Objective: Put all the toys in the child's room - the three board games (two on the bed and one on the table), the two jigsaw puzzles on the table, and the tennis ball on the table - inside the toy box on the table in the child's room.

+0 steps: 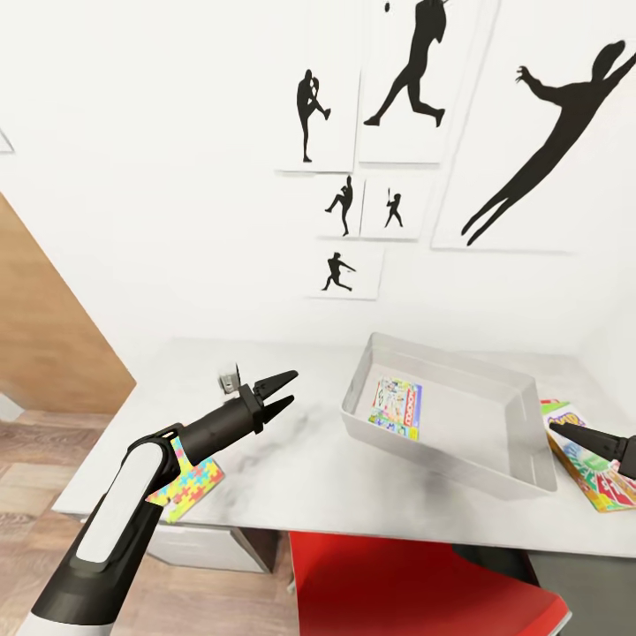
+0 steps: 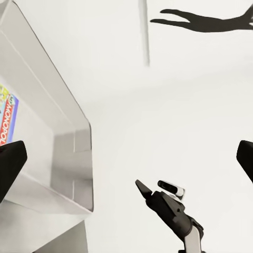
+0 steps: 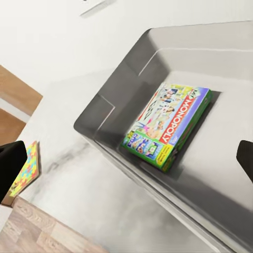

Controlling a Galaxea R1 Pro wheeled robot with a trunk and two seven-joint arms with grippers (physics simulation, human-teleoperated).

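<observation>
The grey toy box (image 1: 495,384) stands on the light table (image 1: 309,459) and holds a green-edged board game (image 1: 396,408) lying flat (image 3: 168,124). My left gripper (image 1: 291,389) hovers open above the table, left of the toy box (image 2: 58,147). One jigsaw puzzle (image 1: 190,486) lies near the table's front left edge, partly under my left arm. At the far right my right gripper (image 1: 565,431) is open just above a yellow-orange board game (image 1: 587,468). The tennis ball and the bed are out of view.
A red chair (image 1: 415,583) is tucked under the table's front edge. White wall with black baseball silhouette pictures (image 1: 530,150) rises behind the table. A wooden door (image 1: 44,336) and plank floor (image 1: 35,477) are at the left.
</observation>
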